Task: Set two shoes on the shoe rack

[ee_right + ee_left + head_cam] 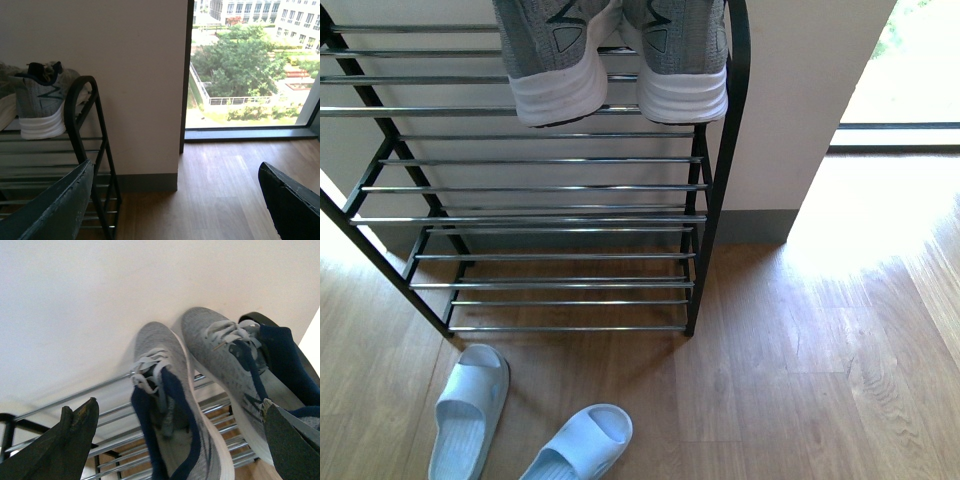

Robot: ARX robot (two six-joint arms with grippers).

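On wood floor (800, 380) by wall (800, 100) — sneakers (555, 60) on shoe rack (550, 187); left end effector (178, 404), right end effector (176, 164) wide.

There are two grey knit sneakers, a left sneaker (558, 60) and a right sneaker (678, 55), standing side by side on the top shelf of the one shoe rack (550, 187), which shows three tiers of chrome rods in the front view. Two pale blue slides lie on the near wooden floor (800, 380), a left slide (470, 410) and a right slide (582, 445), making four pieces of footwear in two pairs. To the right of the one pale wall (125, 75) stands one large window (250, 65), seen in the right wrist view.
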